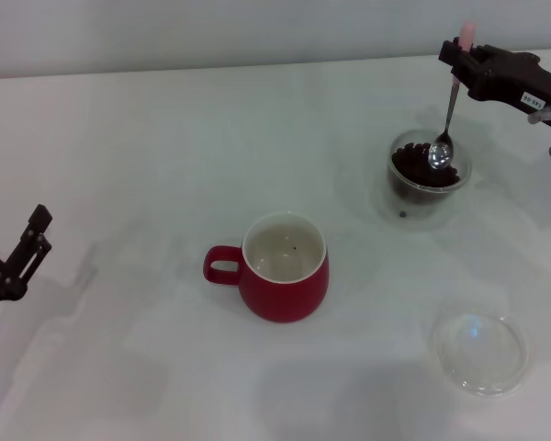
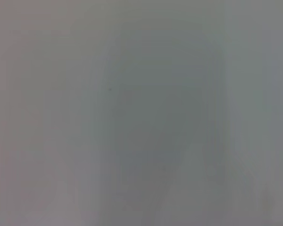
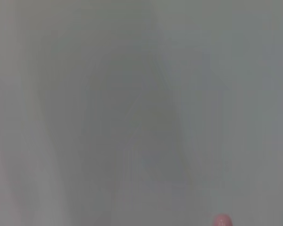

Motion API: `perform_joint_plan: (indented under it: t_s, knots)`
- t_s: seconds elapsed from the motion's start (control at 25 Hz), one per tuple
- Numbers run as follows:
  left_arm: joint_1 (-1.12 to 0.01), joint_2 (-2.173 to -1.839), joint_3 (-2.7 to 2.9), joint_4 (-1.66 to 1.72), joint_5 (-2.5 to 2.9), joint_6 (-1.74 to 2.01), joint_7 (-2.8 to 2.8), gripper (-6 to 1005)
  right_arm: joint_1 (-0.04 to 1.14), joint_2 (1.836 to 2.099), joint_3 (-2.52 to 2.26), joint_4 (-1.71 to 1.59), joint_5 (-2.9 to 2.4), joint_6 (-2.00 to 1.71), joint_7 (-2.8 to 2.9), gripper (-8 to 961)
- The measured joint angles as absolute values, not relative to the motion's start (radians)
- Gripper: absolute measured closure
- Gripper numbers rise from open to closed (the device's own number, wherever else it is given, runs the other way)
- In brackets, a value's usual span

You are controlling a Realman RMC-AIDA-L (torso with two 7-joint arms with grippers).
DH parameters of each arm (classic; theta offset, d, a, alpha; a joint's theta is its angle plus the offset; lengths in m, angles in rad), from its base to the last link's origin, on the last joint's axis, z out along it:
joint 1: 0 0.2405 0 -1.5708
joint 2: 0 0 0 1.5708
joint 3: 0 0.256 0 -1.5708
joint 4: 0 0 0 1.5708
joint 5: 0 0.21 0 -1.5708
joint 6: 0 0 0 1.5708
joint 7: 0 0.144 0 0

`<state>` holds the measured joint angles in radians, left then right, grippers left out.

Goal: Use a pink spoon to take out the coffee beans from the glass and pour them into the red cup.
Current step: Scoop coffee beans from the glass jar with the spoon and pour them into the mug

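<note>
In the head view my right gripper (image 1: pixel 459 57) is shut on the pale pink handle of the pink spoon (image 1: pixel 447 119), which hangs almost upright. Its shiny bowl sits just above the coffee beans (image 1: pixel 422 170) inside the clear glass (image 1: pixel 429 181) at the right. The red cup (image 1: pixel 285 267) stands in the middle, handle to the left, white inside with a dark speck. My left gripper (image 1: pixel 14 248) is open and idle at the left edge. The right wrist view shows only the spoon's pink handle tip (image 3: pixel 222 220) over bare table.
A flat clear round dish (image 1: pixel 478 353) lies at the front right. A lone bean (image 1: pixel 403 214) shows low at the glass wall. The white table (image 1: pixel 147 165) spreads around them. The left wrist view shows only blank surface.
</note>
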<state>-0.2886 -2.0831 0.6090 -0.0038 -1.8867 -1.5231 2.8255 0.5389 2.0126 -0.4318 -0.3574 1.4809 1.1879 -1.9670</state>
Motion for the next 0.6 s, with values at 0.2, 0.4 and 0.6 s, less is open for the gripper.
perform_joint_plan:
  t_s: [0.2,0.4,0.6]
  knots:
    - [-0.295,-2.083,0.609,0.007,-1.889,-1.51,2.826,299,0.541,2.013,-0.429,-0.344,1.488,1.17,-1.96,811]
    - [-0.301,-2.083,0.609,0.008,-1.89,-1.508,2.826,299,0.537,2.013,-0.43,-0.326,1.508,1.165,-1.945,811]
    - [-0.313,-2.083,0.609,0.009,-1.89,-1.496,2.826,299,0.536,2.013,-0.429,-0.314,1.51,1.14,-1.909,810]
